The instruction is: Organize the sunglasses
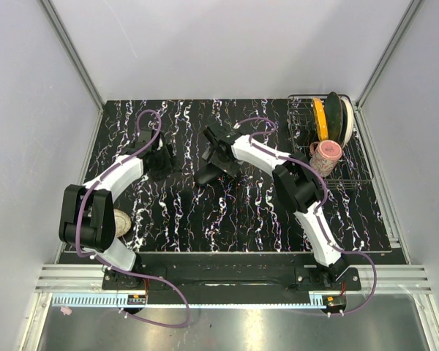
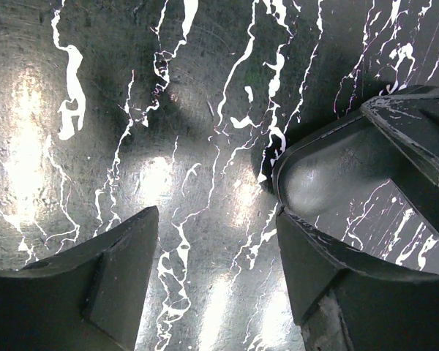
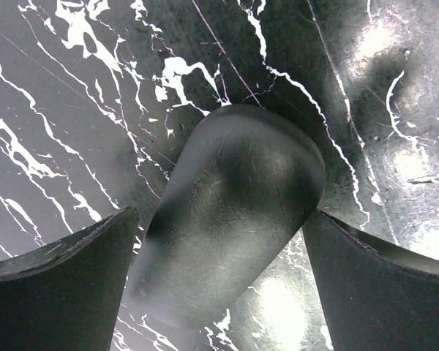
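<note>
The sunglasses show in no view. A black oblong case point(image 3: 234, 212) lies on the marbled table between the wide-apart fingers of my right gripper point(image 3: 219, 212), whose fingertips stand right at its two sides. From above, the case point(image 1: 204, 176) sits at mid-table under the right gripper point(image 1: 211, 167). My left gripper point(image 1: 162, 162) hovers just left of it, open, with only bare table between its fingers point(image 2: 124, 248). In the left wrist view the left gripper point(image 2: 216, 212) has the case's rounded end point(image 2: 329, 175) by its right finger.
A wire dish rack point(image 1: 355, 172) at the back right holds upright yellow and green plates point(image 1: 329, 117) and a pink cup point(image 1: 325, 153). A round pale object point(image 1: 124, 223) lies by the left arm's elbow. White walls close off the table's sides.
</note>
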`<state>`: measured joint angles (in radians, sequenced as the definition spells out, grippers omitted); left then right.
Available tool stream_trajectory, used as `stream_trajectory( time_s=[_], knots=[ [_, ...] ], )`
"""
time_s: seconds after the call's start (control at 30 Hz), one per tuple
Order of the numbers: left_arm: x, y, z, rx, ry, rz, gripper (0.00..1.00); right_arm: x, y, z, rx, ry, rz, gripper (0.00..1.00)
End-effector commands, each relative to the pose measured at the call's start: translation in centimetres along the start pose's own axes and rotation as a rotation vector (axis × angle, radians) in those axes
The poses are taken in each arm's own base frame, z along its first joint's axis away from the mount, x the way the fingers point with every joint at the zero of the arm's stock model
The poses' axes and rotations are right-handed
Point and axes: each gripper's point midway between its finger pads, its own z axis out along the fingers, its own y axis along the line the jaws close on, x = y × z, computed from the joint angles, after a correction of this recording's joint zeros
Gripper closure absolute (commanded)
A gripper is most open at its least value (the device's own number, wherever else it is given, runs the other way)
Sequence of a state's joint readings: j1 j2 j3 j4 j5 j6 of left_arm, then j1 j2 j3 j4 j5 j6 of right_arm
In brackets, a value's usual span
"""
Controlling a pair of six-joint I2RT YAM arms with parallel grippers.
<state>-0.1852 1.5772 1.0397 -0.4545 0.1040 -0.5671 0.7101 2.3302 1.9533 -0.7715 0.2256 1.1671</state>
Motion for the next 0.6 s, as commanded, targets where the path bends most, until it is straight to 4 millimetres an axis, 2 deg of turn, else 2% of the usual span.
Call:
stream_trajectory(
  time_s=[0.0, 0.17, 0.2, 0.27, 0.37, 0.43, 0.5, 0.53, 0.57],
  knots=[
    [-2.0, -1.0, -1.3, 0.025, -0.076, 0.026, 0.30, -1.4, 1.0, 0.3, 0.000, -0.052, 0.053, 0.00],
    [-2.0, -0.8, -1.4, 0.021, -0.080, 0.029, 0.30, -1.6, 0.4, 0.6, 0.015, -0.062, 0.000, 0.00],
    [-2.1, -0.8, -1.4, 0.019, -0.081, 0.029, 0.30, -2.1, 0.5, 0.2, 0.007, -0.083, -0.029, 0.02],
    [-2.0, -0.9, -1.3, 0.023, -0.079, 0.029, 0.30, -2.3, -0.2, 0.2, 0.018, -0.098, -0.053, 0.12],
    [-2.0, -0.9, -1.3, 0.025, -0.076, 0.030, 0.30, -4.1, -0.6, -0.6, -0.005, -0.144, -0.096, 0.25],
    [-1.9, -0.8, -1.3, 0.024, -0.074, 0.032, 0.30, -5.5, -2.0, -0.5, 0.021, -0.182, -0.168, 0.34],
    [-1.9, -0.9, -1.4, 0.025, -0.074, 0.033, 0.30, -7.6, -2.5, -1.3, -0.010, -0.184, -0.236, 0.36],
    [-1.9, -0.8, -1.4, 0.024, -0.074, 0.033, 0.30, -7.4, -3.6, -0.8, -0.018, -0.160, -0.274, 0.39],
    [-1.9, -0.8, -1.4, 0.024, -0.077, 0.033, 0.30, -8.7, -3.0, -2.1, -0.070, -0.194, -0.268, 0.40]
  ],
)
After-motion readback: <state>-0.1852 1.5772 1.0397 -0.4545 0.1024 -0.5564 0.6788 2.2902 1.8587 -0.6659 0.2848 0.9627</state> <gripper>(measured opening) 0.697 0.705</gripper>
